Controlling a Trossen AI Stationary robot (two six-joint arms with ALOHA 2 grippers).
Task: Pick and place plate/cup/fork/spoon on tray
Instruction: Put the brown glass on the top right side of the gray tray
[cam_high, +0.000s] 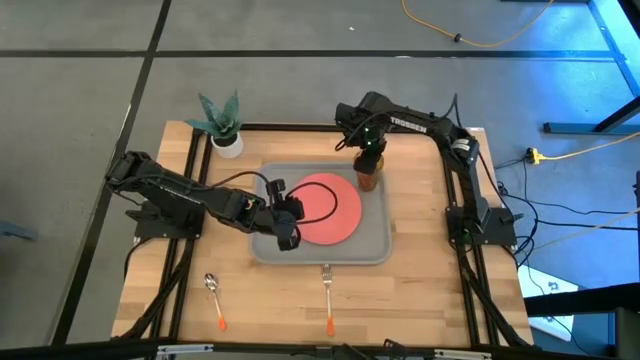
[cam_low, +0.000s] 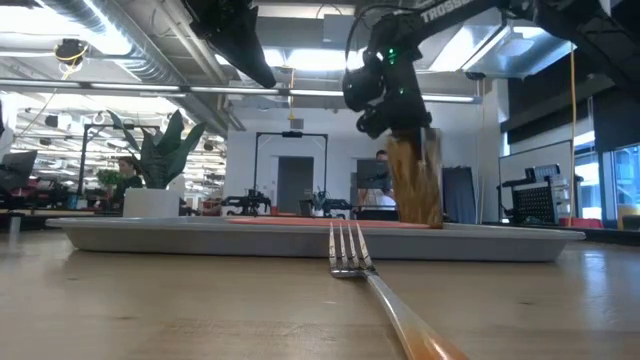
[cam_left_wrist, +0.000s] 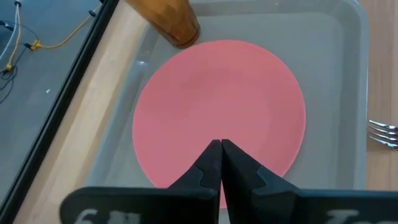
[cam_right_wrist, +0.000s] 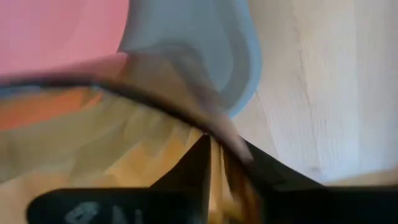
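The right gripper (cam_high: 368, 160) clamps the cup (cam_high: 367, 178) on the tray (cam_high: 377, 240) beside the plate (cam_high: 326, 209), while the left gripper (cam_high: 287, 226), fingers pressed together, hovers over the plate's edge.

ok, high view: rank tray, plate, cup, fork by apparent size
1. tray
2. plate
3. fork, long but thin
4. cup, partly hidden by the right gripper, so its place against the fork is unsure

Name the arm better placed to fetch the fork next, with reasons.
Left. The left gripper is shut and empty over the tray, close to the fork on the table beside it. The right gripper is at the tray's far corner, shut on the cup.
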